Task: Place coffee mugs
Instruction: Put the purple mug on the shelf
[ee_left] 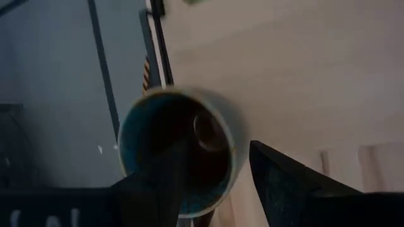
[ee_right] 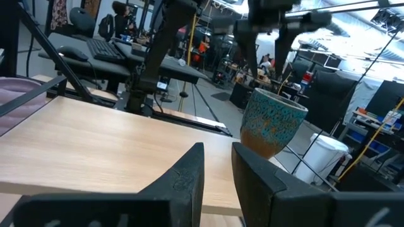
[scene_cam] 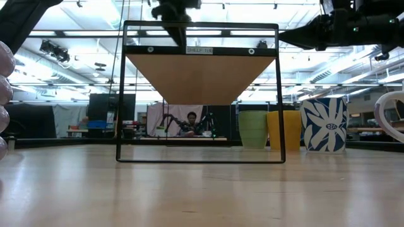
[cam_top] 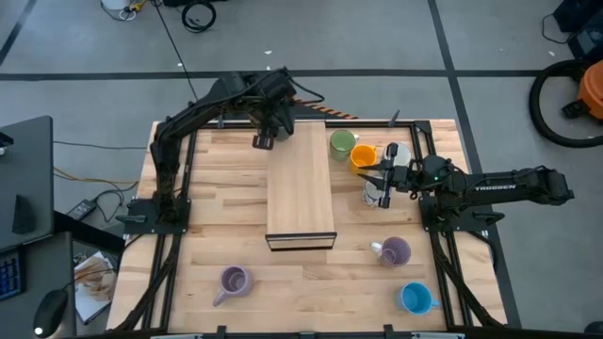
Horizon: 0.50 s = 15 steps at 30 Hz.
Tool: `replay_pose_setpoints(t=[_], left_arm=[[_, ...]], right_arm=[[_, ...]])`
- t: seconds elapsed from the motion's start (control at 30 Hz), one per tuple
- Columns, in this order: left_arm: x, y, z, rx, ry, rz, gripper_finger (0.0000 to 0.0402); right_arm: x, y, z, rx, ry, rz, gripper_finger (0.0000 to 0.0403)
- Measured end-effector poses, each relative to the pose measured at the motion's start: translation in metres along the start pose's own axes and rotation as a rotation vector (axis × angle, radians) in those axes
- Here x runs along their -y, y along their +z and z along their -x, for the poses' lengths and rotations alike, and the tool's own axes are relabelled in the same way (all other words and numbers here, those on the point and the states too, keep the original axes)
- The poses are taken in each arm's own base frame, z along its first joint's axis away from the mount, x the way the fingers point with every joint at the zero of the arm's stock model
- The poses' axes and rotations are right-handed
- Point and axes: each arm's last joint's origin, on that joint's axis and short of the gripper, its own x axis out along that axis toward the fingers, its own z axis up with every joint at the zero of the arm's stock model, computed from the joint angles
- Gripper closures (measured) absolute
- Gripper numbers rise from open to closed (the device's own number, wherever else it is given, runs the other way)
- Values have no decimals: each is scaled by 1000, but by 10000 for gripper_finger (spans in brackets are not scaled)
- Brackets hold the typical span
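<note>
A speckled teal-and-brown mug (ee_right: 271, 129) with a dark inside (ee_left: 180, 151) stands upright on its base at the far left corner of the wooden shelf top (cam_top: 301, 188). My left gripper (ee_right: 268, 63) hangs open just above its rim, one finger over the mouth and one outside. No touch shows. My right gripper (ee_right: 218, 164) waits level at the shelf's right side, a narrow gap between its fingers and nothing in it. On the table to the right of the shelf stand a green mug (cam_top: 341, 143), an orange mug (cam_top: 363, 156) and a white blue-patterned mug (scene_cam: 323, 124).
Two lilac mugs (cam_top: 233, 281) (cam_top: 394, 250) and a blue mug (cam_top: 415, 298) stand on the near part of the table. The shelf's black frame (scene_cam: 120, 94) rises from the table's middle. A black rail (cam_top: 443, 235) borders the table. A person sits far behind.
</note>
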Motion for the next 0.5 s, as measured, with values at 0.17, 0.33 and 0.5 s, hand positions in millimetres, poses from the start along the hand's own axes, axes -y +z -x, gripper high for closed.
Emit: replay_pose_setpoints(t=[0.17, 0.33, 0.5], left_arm=[[25, 12, 15, 48, -105, 70, 221], [59, 29, 25, 69, -246, 249, 221], [101, 50, 39, 90, -351, 326, 221]], right_arm=[[0, -1, 0, -12, 4, 5, 316], [0, -1, 0, -13, -2, 15, 316], [0, 0, 0, -6, -6, 51, 316]])
